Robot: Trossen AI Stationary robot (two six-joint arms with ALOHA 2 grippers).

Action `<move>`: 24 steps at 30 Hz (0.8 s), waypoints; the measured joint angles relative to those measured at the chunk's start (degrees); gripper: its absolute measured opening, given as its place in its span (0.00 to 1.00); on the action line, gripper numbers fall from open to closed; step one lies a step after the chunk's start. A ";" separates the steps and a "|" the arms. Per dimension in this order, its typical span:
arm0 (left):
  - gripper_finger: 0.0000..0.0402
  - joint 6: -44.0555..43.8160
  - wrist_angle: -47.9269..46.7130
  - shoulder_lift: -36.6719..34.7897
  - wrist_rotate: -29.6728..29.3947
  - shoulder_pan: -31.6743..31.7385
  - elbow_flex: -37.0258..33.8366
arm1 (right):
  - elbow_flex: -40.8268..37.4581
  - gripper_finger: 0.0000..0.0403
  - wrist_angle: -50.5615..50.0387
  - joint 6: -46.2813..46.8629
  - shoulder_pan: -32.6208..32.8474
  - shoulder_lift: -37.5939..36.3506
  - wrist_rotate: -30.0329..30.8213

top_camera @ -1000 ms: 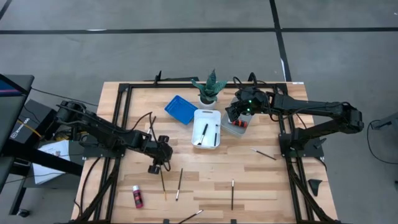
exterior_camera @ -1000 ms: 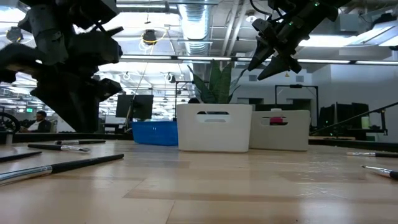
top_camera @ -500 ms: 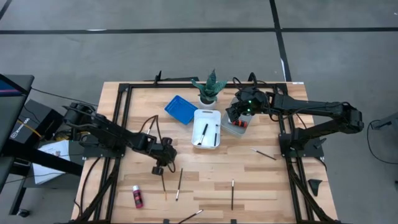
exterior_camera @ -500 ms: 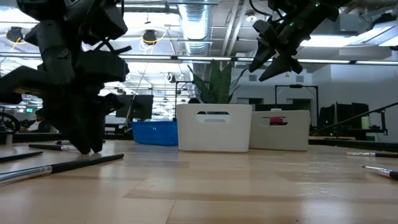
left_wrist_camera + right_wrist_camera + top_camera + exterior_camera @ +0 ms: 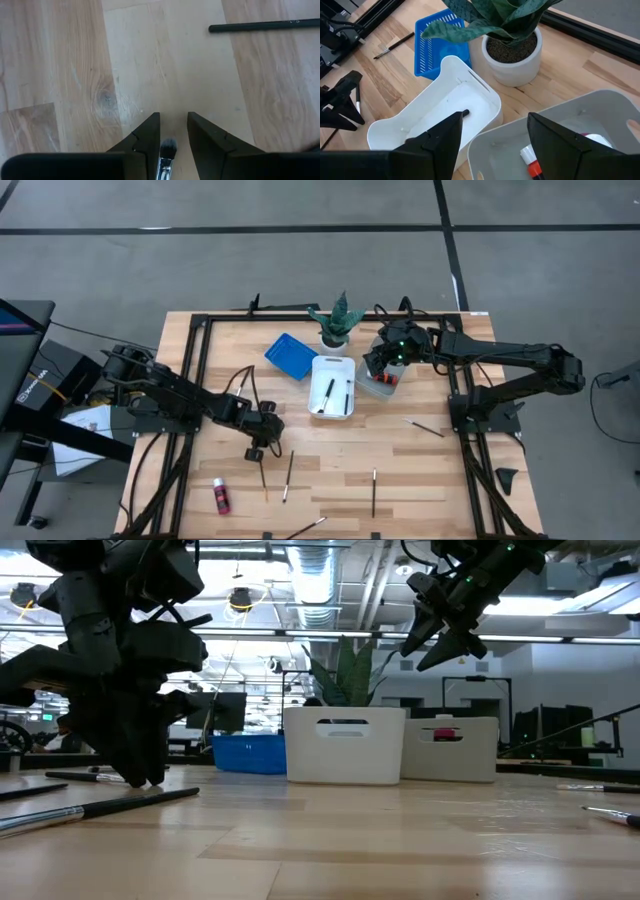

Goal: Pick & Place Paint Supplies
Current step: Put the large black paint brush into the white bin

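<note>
My left gripper [image 5: 255, 452] is down at the table, open by a narrow gap [image 5: 173, 117]. Its fingers stand on either side of the bristle end [image 5: 167, 149] of a dark-handled brush [image 5: 263, 475] that lies flat on the wood. My right gripper [image 5: 372, 365] hangs open and empty above the grey tray [image 5: 378, 387], which holds a red bottle [image 5: 532, 166]. The white tray [image 5: 333, 406] holds two brushes [image 5: 326, 395]. Loose brushes [image 5: 288, 476] [image 5: 374, 492] [image 5: 424, 427] and a red bottle [image 5: 220, 496] lie on the table.
A blue tray [image 5: 291, 355] and a potted plant [image 5: 336, 320] stand at the far side beside the white tray. Another brush [image 5: 265, 25] lies close ahead of my left gripper, and one more [image 5: 305, 527] lies at the near edge. A black frame [image 5: 190, 380] borders the table.
My left gripper moved a little toward the table's right and dropped down to the tabletop, ending over the brush's bristle end; it has kept still for the last half second. The right arm has not moved.
</note>
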 joint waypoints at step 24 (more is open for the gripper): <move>0.23 -0.70 -4.04 -0.11 0.00 0.00 0.07 | 0.00 0.55 -1.49 -0.01 0.00 0.00 -0.07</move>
